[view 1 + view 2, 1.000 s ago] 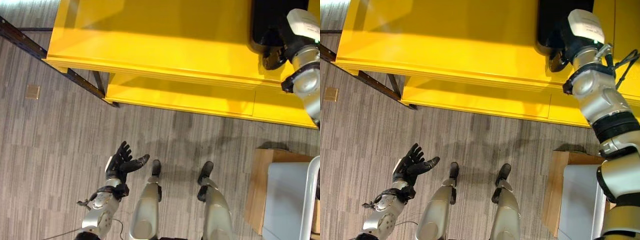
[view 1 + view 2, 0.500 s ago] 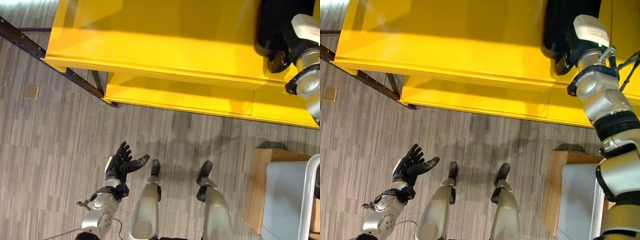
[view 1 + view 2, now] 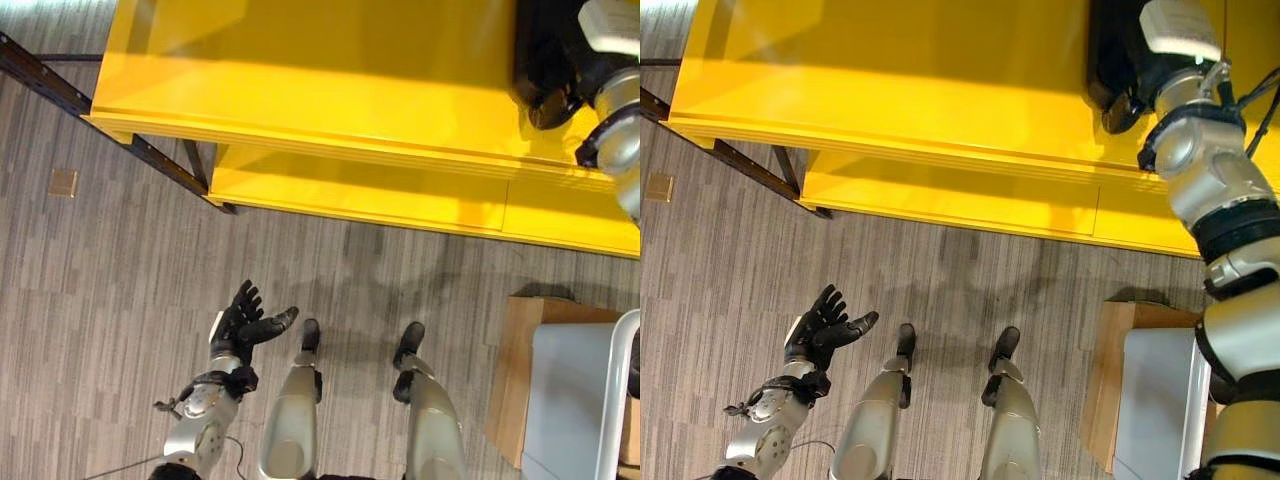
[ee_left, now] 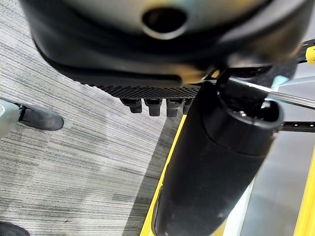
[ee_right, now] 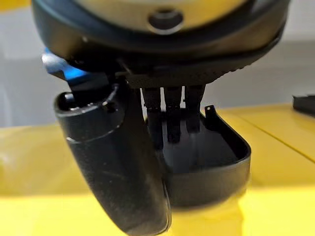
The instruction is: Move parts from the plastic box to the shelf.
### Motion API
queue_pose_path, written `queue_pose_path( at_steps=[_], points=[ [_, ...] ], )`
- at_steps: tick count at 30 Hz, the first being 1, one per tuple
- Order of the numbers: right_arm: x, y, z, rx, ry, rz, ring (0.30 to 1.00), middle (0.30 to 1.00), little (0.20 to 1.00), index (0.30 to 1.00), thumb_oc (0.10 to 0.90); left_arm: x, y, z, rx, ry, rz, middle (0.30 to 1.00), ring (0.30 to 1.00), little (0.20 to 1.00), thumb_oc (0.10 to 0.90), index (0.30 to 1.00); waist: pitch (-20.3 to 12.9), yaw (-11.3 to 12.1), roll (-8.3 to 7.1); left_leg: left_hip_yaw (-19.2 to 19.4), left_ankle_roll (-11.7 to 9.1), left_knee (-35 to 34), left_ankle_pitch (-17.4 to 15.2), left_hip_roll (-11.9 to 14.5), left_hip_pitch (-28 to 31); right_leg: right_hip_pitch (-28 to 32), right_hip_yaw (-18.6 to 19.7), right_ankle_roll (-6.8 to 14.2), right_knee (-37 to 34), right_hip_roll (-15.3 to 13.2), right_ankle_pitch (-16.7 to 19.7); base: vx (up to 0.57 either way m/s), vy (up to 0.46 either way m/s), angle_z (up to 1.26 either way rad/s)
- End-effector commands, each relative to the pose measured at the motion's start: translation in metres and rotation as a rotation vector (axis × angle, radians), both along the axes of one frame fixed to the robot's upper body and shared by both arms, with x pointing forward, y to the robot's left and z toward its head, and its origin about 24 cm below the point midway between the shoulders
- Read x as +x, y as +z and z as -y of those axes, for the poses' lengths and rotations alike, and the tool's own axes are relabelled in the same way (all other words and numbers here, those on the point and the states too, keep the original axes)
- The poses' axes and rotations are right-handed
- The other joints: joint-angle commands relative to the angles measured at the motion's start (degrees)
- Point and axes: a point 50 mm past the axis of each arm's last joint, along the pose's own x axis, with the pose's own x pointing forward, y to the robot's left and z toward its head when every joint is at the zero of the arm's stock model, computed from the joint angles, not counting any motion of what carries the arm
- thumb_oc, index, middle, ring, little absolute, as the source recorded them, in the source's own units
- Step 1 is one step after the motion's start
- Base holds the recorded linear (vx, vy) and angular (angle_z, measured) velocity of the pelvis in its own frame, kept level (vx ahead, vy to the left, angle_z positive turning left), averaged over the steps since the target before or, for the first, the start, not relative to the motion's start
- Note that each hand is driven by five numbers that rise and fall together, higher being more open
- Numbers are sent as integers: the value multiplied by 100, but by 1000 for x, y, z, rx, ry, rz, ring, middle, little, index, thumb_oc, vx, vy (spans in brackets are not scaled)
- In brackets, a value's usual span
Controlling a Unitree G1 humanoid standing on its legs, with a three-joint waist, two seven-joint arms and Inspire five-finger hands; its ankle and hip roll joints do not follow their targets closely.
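The black part (image 5: 206, 162) rests on the yellow shelf (image 3: 330, 90), close to its front edge. My right hand (image 5: 147, 147) is opening to let go of it, thumb outside and fingers inside. My left hand (image 3: 245, 322) hangs open over the floor (image 3: 100, 300), well before the shelf.

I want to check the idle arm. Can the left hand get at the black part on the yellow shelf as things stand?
Probably not. The left hand hangs open, low over the floor on the robot's left, while the black part sits on the yellow shelf at the far right, with the right hand already on it.
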Motion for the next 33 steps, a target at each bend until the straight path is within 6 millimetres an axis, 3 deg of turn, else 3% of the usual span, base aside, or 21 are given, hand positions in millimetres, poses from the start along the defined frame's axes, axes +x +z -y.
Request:
queue_pose_path(
  at_steps=[1, 16, 21, 24, 28, 33],
  points=[
    [-25, 68, -5, -90, -33, 264, 1000, 1000, 1000, 1000, 900, -6, 19, -15, 31, 27, 106, 1000, 1000, 1000, 900, 1000, -438, 52, -164, -527, -166, -156, 82, 349, -17, 212, 144, 288, 752, -92, -949, 0, 0, 0],
    [-33, 83, -15, -188, -35, 319, 1000, 1000, 1000, 1000, 900, -5, 21, -17, 41, 32, 114, 1000, 1000, 1000, 900, 1000, -462, -13, -176, -507, -164, -112, 54, 328, -52, 142, 208, 297, 776, -85, -925, 0, 0, 0],
    [-43, 83, -33, -124, 109, 370, 1000, 1000, 1000, 1000, 900, -5, 18, -18, 32, 57, 102, 1000, 1000, 1000, 900, 1000, -456, -84, -199, -490, -161, -118, 37, 343, -11, 145, 239, 290, 785, -69, -920, 0, 0, 0],
    [-46, 76, -43, -9, 236, 384, 1000, 1000, 1000, 1000, 900, -7, 15, -18, 13, 73, 91, 1000, 1000, 1000, 900, 1000, -481, -121, -236, -468, -158, -125, 27, 364, 39, 179, 257, 287, 762, -50, -922, 0, 0, 0],
    [-60, 68, -56, -4, 353, 422, 1000, 1000, 1000, 1000, 900, -10, 14, -20, 13, 95, 79, 1000, 1000, 1000, 900, 1000, -539, -191, -265, -446, -153, -157, 16, 388, 112, 240, 267, 291, 696, -32, -903, 19, -1, -4],
    [-74, 39, -63, 86, 506, 424, 1000, 1000, 1000, 1000, 900, -17, 6, -22, 17, 99, 34, 1000, 1000, 1000, 900, 1000, -745, -263, -293, -432, -139, -335, 73, 451, 288, 397, 265, 305, 472, 9, -818, 44, -7, -1]
  ],
)
